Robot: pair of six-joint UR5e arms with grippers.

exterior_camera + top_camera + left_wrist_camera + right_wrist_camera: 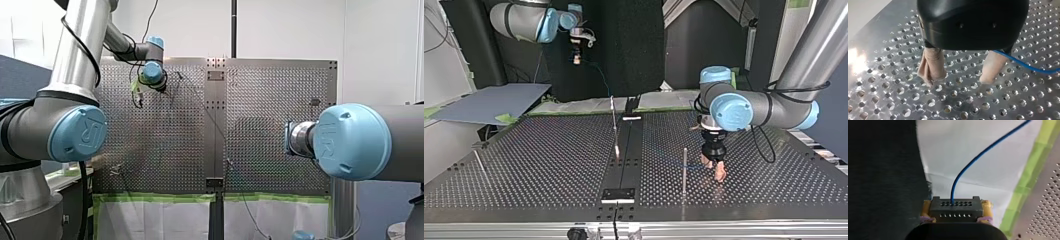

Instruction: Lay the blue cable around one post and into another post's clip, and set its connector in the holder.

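Right gripper clamps the black connector between yellow pads, raised beyond the table's taped edge. The blue cable exits the connector face. Left gripper stands with beige fingers spread, tips close to the table surface, the cable running beside one finger.

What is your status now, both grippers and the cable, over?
Right gripper shut on connector, raised past table edge. Left gripper open, low over table, blue cable beside one finger. No obstruction seen.
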